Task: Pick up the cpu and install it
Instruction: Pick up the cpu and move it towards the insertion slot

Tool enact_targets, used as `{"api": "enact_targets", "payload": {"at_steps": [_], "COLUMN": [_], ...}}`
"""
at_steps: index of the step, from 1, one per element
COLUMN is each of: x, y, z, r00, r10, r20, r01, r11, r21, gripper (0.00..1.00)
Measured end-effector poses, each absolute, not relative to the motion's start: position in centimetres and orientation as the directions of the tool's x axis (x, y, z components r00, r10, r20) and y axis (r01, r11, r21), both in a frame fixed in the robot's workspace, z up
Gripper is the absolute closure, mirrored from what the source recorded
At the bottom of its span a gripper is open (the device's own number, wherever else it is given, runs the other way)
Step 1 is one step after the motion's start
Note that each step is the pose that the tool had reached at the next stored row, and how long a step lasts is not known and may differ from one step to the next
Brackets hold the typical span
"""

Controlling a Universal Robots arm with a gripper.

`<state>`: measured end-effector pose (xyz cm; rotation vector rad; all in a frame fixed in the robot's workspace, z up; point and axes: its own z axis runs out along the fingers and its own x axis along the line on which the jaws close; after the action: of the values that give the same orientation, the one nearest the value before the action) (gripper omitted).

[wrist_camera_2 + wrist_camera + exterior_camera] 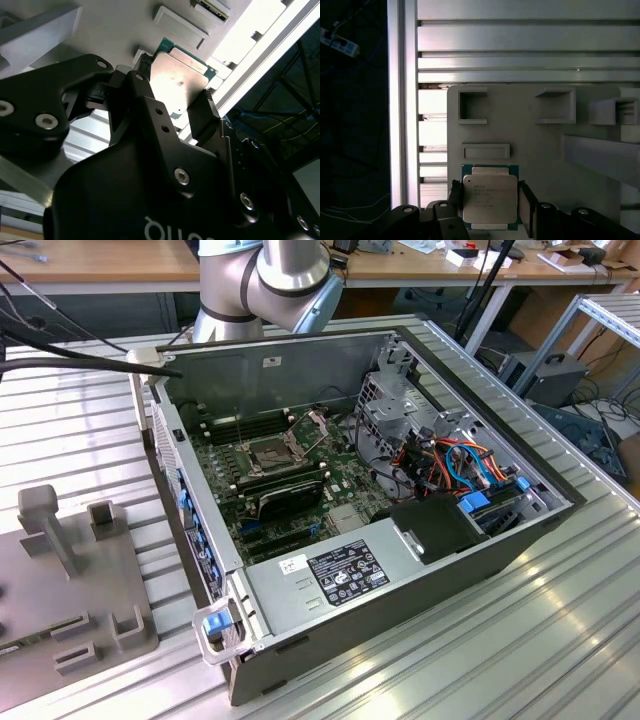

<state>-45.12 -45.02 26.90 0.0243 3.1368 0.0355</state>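
cpu (490, 198) flat in gripper (176, 81) (lid camera-ward)

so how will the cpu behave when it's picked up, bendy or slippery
The cpu is a flat square with a metal top, so probably stiff, not floppy. That top shines in the second wrist view, so it may be slippery. Being flat, it should not roll; its thin green edge looks fragile.
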Motion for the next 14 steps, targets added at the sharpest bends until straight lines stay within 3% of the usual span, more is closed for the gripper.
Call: {"api": "enact_targets", "payload": {"at_steps": [14], "x": [-45.1], "y": [-45.1], "z": [24.0], "r00": [-1.000], "r10": [0.005], "r20": [-0.004], "r01": [0.005], "r11": [1.000], "r21": [0.023], "gripper": [0.46]}}
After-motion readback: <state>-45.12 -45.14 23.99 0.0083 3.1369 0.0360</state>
